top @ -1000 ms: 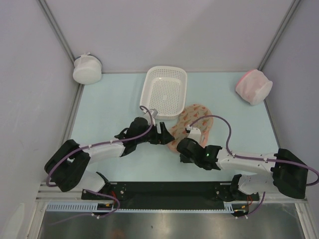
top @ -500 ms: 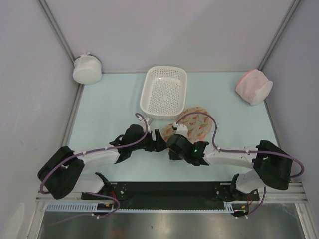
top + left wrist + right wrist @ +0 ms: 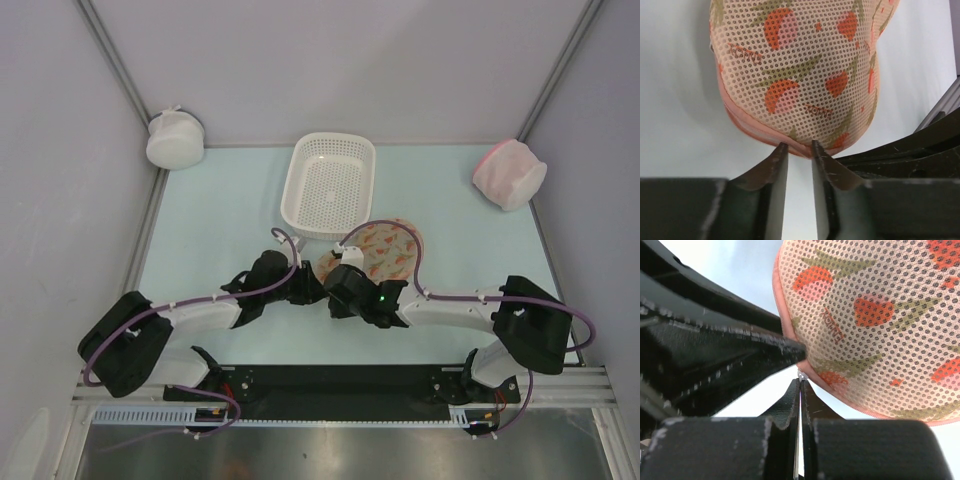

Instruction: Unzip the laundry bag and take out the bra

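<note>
The laundry bag [image 3: 390, 245] is beige mesh with orange and green print and pink edging, lying just in front of the basket. Both grippers meet at its near left end. My left gripper [image 3: 800, 146] has its jaws drawn narrow, with the pink rim of the laundry bag [image 3: 800, 65] pinched between the tips. My right gripper [image 3: 800, 381] is shut, with a small white zipper pull [image 3: 801, 374] caught at its tips beside the laundry bag [image 3: 875, 325]. From above, the left gripper [image 3: 316, 284] and right gripper [image 3: 334, 282] nearly touch. The bra is hidden.
A white perforated basket [image 3: 290, 195] stands just beyond the bag. A round white mesh pouch [image 3: 174, 140] sits in the far left corner and a pink-and-white one [image 3: 510, 172] at the far right. Grey walls close in both sides.
The right arm has swung left, pulling the bag's near end leftward with it. The left gripper's jaws have gone from wide open to narrow on the bag's rim.
</note>
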Action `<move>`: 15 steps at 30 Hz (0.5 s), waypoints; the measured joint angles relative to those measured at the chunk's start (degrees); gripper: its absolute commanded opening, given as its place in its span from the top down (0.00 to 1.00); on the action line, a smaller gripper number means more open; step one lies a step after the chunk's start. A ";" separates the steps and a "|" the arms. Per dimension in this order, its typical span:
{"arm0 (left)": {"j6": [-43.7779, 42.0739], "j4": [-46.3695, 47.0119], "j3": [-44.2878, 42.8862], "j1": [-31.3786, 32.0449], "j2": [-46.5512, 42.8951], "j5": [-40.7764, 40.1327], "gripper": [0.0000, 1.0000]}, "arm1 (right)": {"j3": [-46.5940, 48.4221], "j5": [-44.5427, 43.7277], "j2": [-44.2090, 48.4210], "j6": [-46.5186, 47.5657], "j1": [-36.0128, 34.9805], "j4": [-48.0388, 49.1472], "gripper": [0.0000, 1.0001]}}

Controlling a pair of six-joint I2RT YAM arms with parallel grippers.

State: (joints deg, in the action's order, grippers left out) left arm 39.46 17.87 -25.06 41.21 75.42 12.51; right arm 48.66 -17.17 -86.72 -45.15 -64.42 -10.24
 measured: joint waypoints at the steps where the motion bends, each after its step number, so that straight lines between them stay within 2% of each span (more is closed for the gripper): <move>1: -0.09 0.00 0.00 0.00 0.15 -0.09 0.88 | 0.00 0.04 -0.02 0.13 0.00 -0.02 1.00; 4: 0.15 0.02 -0.02 0.00 0.37 -0.22 1.00 | 0.00 0.11 -0.07 0.26 0.00 0.17 1.00; 15: 0.13 0.02 -0.55 0.00 1.20 -0.35 1.00 | 0.02 0.11 -0.63 0.26 0.00 0.55 1.00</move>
State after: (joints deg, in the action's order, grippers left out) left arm 39.59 17.89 -25.61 41.21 76.62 12.16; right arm 48.69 -17.06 -87.35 -44.88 -64.42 -9.69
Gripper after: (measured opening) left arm 0.007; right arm 0.009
